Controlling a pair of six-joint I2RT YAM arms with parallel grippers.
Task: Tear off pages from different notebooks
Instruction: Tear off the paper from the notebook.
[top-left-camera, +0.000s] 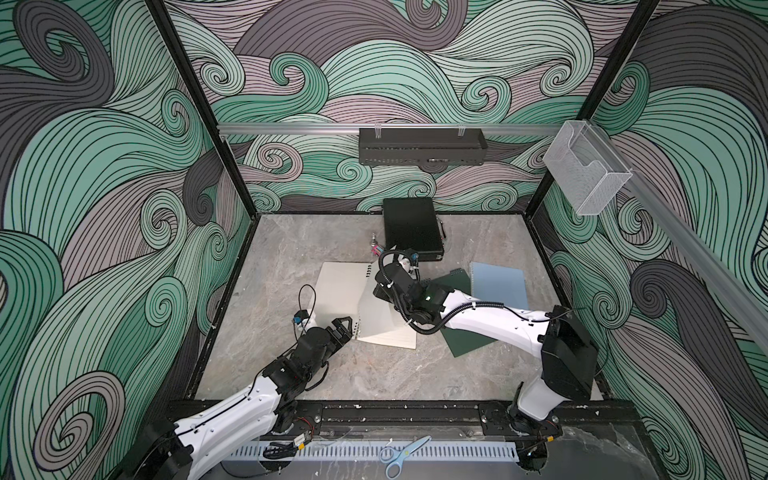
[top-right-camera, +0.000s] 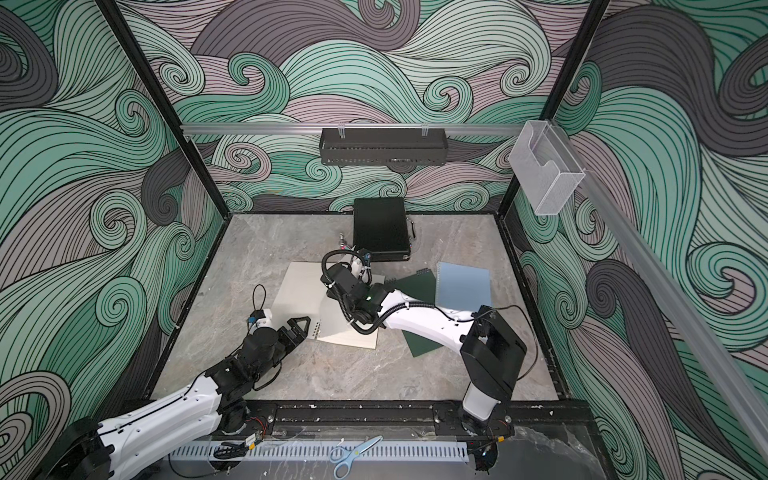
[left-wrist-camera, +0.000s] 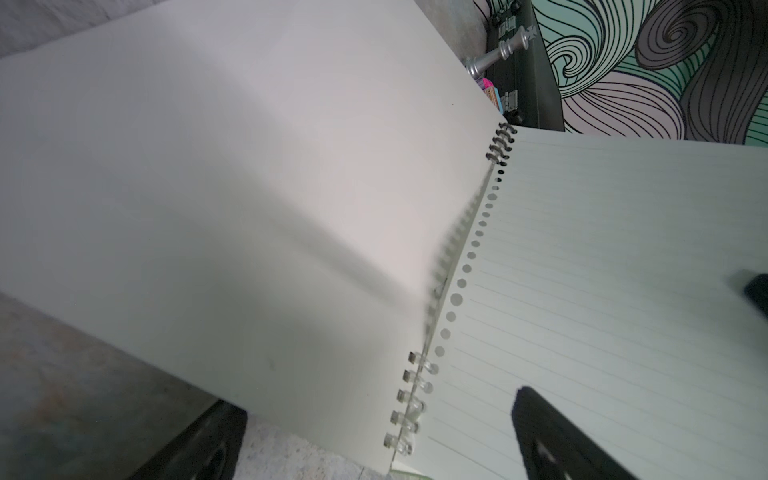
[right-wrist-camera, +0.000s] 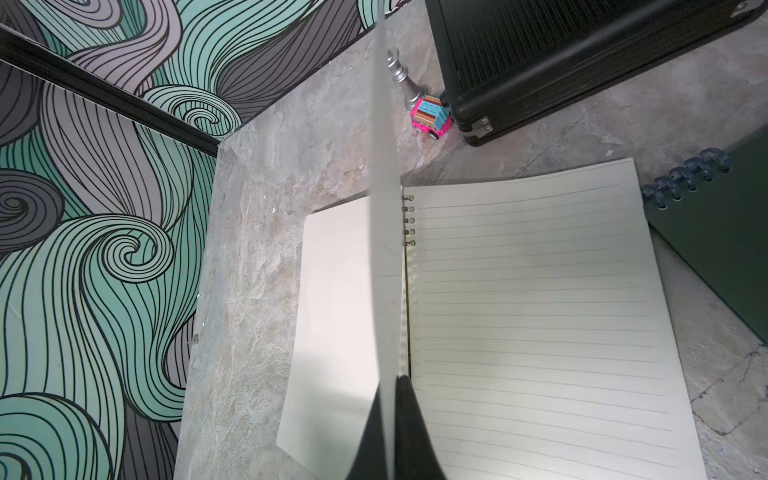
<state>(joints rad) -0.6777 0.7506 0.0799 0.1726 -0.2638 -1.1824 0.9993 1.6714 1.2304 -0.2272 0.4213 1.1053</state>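
The beige notebook (top-left-camera: 338, 286) (top-right-camera: 301, 286) lies open, lined sheet (right-wrist-camera: 540, 311) (left-wrist-camera: 602, 270) facing up. My right gripper (right-wrist-camera: 392, 411) is shut on one of the pages (right-wrist-camera: 384, 249), which stands edge-on along the spiral (right-wrist-camera: 408, 220); in both top views the wrist hides these fingers. My left gripper (top-left-camera: 347, 328) (top-right-camera: 302, 328) (left-wrist-camera: 376, 403) is open and holds nothing. It straddles the near end of the spiral (left-wrist-camera: 409, 407), one finger (left-wrist-camera: 557, 436) over the lined sheet. The raised page (left-wrist-camera: 249, 187) looks blurred. The dark green notebook (top-left-camera: 465, 338) (top-right-camera: 419, 343) lies under my right arm, the light blue one (top-left-camera: 498, 284) (top-right-camera: 461, 284) beside it.
A black hard case (top-left-camera: 411, 232) (right-wrist-camera: 582, 62) stands at the back wall. A silver chess piece (right-wrist-camera: 401, 79) and a pink toy car (right-wrist-camera: 430, 118) sit by its corner. Scissors (top-left-camera: 401, 455) lie on the front rail. A clear bin (top-left-camera: 586, 174) hangs on the right rail.
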